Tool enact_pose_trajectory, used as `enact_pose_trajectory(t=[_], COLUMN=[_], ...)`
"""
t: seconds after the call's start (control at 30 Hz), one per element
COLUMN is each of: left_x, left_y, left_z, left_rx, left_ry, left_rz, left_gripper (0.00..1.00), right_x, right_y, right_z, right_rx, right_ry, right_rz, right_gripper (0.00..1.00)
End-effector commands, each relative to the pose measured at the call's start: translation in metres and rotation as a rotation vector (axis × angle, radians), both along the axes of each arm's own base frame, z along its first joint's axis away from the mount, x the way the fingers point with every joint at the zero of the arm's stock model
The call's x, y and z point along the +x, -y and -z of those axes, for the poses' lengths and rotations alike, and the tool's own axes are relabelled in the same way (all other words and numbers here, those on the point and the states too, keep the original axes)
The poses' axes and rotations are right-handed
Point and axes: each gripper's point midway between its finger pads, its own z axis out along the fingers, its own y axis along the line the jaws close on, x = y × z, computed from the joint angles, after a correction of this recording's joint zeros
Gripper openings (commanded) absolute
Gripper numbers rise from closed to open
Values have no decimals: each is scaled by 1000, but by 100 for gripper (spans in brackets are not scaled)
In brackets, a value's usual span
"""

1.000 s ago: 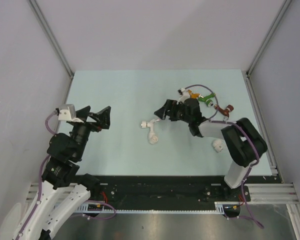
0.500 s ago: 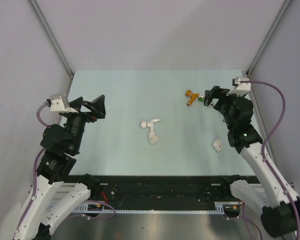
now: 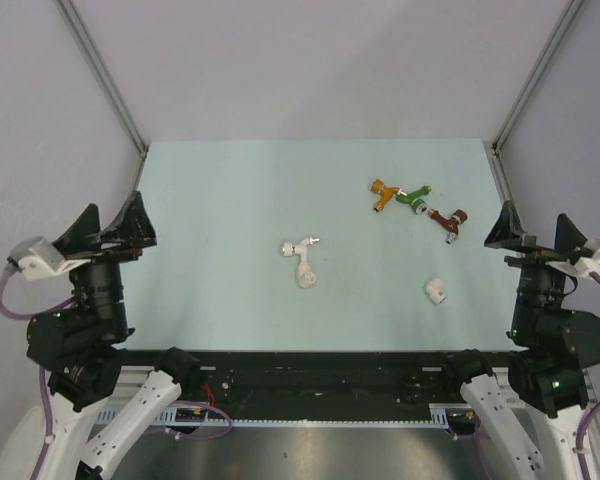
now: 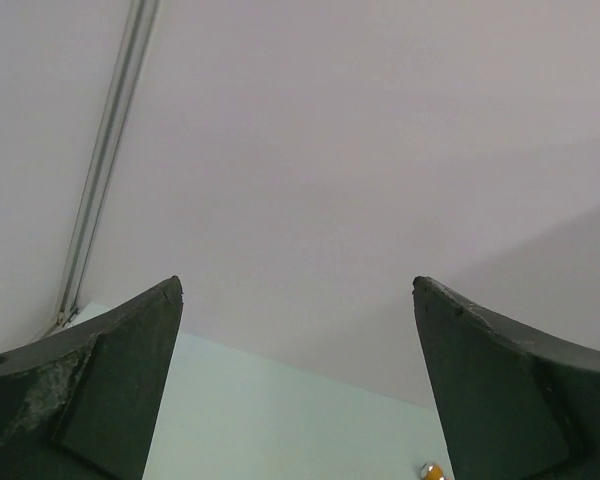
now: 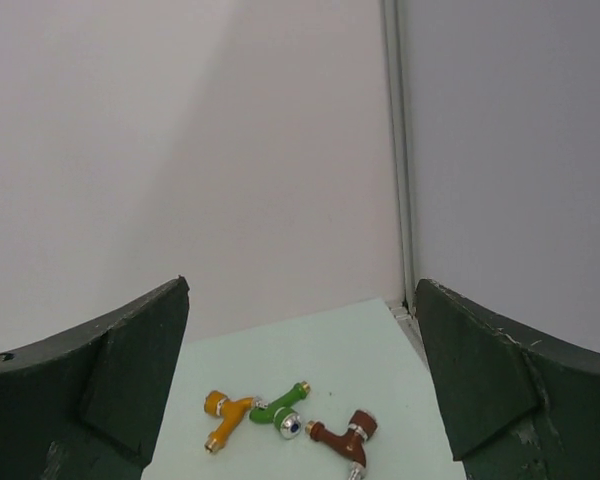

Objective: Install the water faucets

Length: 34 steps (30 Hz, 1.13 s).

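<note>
An orange faucet (image 3: 382,192), a green faucet (image 3: 412,197) and a dark red faucet (image 3: 448,220) lie in a row at the table's far right. They also show in the right wrist view: orange (image 5: 223,415), green (image 5: 277,412), dark red (image 5: 343,441). A white faucet with a silvery knob (image 3: 301,257) lies at mid table. My left gripper (image 3: 112,228) is open and empty, raised at the left edge. My right gripper (image 3: 536,232) is open and empty, raised at the right edge. The orange faucet's tip shows in the left wrist view (image 4: 431,472).
A short white pipe connector (image 3: 436,290) lies at the near right of the pale green table (image 3: 230,200). Grey walls with aluminium posts (image 3: 100,75) enclose the table on three sides.
Both arms have pulled back and risen to the table's sides. The right gripper left the faucet group, so the green and dark red faucets are uncovered. The faucets have not moved.
</note>
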Motion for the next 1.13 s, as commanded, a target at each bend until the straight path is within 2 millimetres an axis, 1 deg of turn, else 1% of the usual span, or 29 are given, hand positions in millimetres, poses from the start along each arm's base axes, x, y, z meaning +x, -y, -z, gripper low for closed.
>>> enact_pose_trajectory(t=[0.0,0.13,0.2,0.27,0.37,0.43,0.47,0.6,0.73,0.9,1.1], left_x=[-18,-30,-37,-39,-44,-41,-44,-39,-29,-25,-25], left_y=[-23,-32,-35,-37,-41,-42,-44,-43,-38,-35,-33], left_z=[-15,-18,-24,-26,-36,-37,-41,-42,-43,-46,-47], left_rx=[-33,-71,-75,-60,-54,-53,-55,-45,-29,-21,-2], left_ry=[79,100,115,111,113,96,103,90,70,69,71], left_rz=[-82,-94,-92,-96,-108,-126,-129,-138,-140,-139,-133], left_gripper=[100,100,100,100,100,100,100,100,100,100,100], right_x=[-24,-26,-24,-23,-21,-21,-21,-22,-24,-24,-30], right_y=[10,11,11,11,11,12,12,13,17,19,25], right_z=[-25,-24,-21,-16,-10,-8,-7,-4,-3,-2,-3], right_rx=[-61,-57,-47,-42,-23,-11,-11,-15,-7,-9,4], right_ry=[89,87,76,59,36,28,24,14,14,7,18], right_rz=[41,47,43,39,40,43,41,48,63,75,101], right_gripper=[100,100,99,100,100,100,100,100,100,100,100])
